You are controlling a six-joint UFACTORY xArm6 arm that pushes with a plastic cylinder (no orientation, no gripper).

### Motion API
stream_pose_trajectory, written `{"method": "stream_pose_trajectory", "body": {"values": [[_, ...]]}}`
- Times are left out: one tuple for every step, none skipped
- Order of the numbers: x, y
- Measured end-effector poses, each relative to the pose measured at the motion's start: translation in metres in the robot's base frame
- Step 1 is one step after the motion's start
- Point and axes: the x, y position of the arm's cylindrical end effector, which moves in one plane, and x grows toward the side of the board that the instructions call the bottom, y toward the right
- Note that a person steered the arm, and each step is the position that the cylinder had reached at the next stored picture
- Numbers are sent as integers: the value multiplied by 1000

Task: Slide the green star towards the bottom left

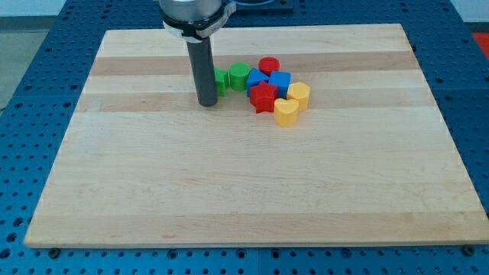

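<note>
Camera view puts my tip (208, 103), a plain rod tool with nothing that opens or shuts, on the worktop (229, 191) just left of the cluster, partly hiding the green star (220, 80) behind it. Further right sit a green block (240, 75), a red cylinder (268, 66), blue blocks (276, 81), a red star (263, 97) and yellow blocks (291, 103). The star remains near the top (well short of bottom left), so I judge the slide hardly begun.

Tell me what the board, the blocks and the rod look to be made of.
Board: pale wood, matte, with visible grain and plank stripes. Blocks such as the red star and yellow heart: probably plastic, with uniform saturated colour and a slight sheen. Rod above my tip: dark, smooth, material unclear.
</note>
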Motion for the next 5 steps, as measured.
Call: {"method": "stream_pose_trajectory", "body": {"values": [[0,-4],[0,-49],[-11,-102],[-63,-35],[-62,26]]}}
